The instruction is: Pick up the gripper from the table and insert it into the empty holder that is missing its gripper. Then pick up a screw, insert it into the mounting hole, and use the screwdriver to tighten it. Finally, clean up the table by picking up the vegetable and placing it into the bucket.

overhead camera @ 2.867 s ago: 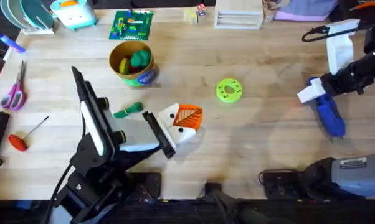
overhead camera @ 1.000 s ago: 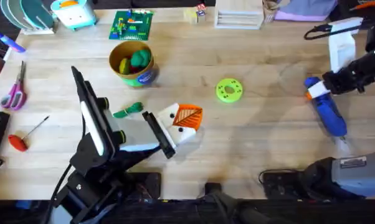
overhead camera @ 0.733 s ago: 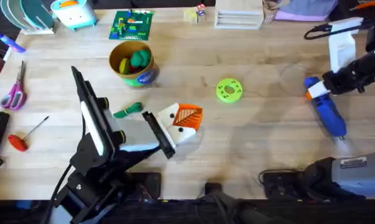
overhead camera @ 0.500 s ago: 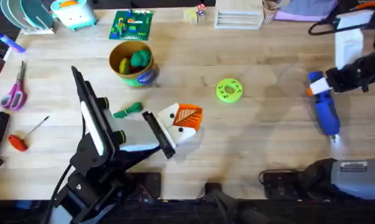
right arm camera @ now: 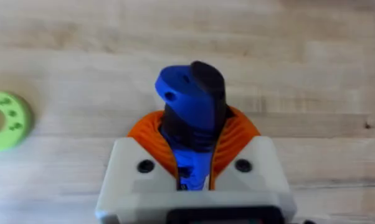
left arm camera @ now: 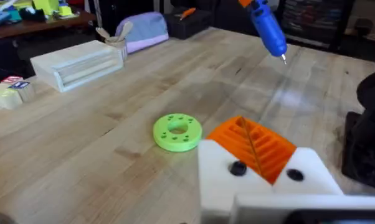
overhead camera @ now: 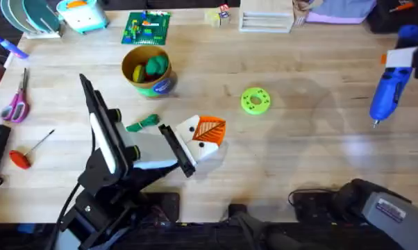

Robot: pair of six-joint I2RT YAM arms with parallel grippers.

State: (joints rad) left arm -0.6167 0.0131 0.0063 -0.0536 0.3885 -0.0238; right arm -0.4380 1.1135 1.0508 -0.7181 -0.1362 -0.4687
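Note:
The white piece with the orange ribbed fingers is my left gripper (overhead camera: pixel 210 128) (left arm camera: pixel 256 144); I cannot tell where the mounting hole is. My left gripper (overhead camera: pixel 185 147) is shut and empty. At the far right my right gripper (overhead camera: pixel 402 58) (right arm camera: pixel 194 134) is shut on the blue screwdriver (overhead camera: pixel 389 94) (left arm camera: pixel 266 25) (right arm camera: pixel 190 93), held above the table with its tip pointing down. The slim green vegetable (overhead camera: pixel 143 123) lies left of my left gripper. Behind it stands the yellow bucket (overhead camera: pixel 160 87). No screw is visible.
A green disc (overhead camera: pixel 255 101) (left arm camera: pixel 177 132) (right arm camera: pixel 4 121) lies mid-table. Scissors (overhead camera: pixel 16 104) and a red-handled tool (overhead camera: pixel 21 156) sit at the left. A wooden box (overhead camera: pixel 264 21) (left arm camera: pixel 78 62) and a green brick plate (overhead camera: pixel 146 28) line the back.
My right gripper closed on the screwdriver, lifted it off the table and carried it up toward the far right corner. The left arm has stayed still.

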